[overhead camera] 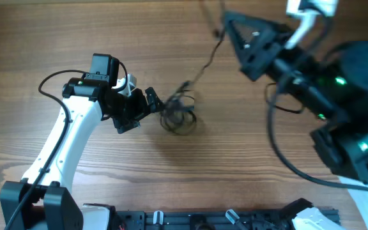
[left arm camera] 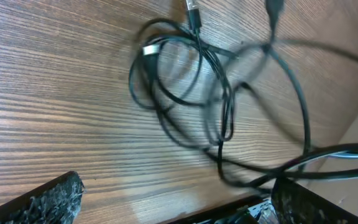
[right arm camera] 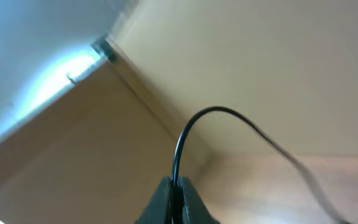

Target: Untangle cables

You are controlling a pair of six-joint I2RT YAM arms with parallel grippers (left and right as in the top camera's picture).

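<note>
1. Your right claw (right arm camera: 176, 190) is pinched fully closed on one thin black cord (right arm camera: 199, 115). In the right wrist view the cord rises from between the tips, arches over and runs off blurred toward the lower right of the frame.
2. In the overhead view that claw sits at the top, right of centre. The cord slants down and to the left from it toward the middle of the frame.
3. Your left claw (overhead camera: 147, 112) sits left of centre in the overhead view. Its jaws are spread wide and grip nothing, with the tips just left of the tangle.
4. In the left wrist view its two fingers (left arm camera: 48, 199) fill the bottom corners, with bare wooden counter (left arm camera: 55, 93) between them. One strand crosses just above the right-hand finger, and you cannot tell whether it touches.
5. The cables (overhead camera: 179, 118) hang as a loose coil above the counter near the middle of the overhead frame. In the left wrist view they are overlapping loops in the upper middle, with a small plug (left arm camera: 193, 14) at the top edge.
</note>
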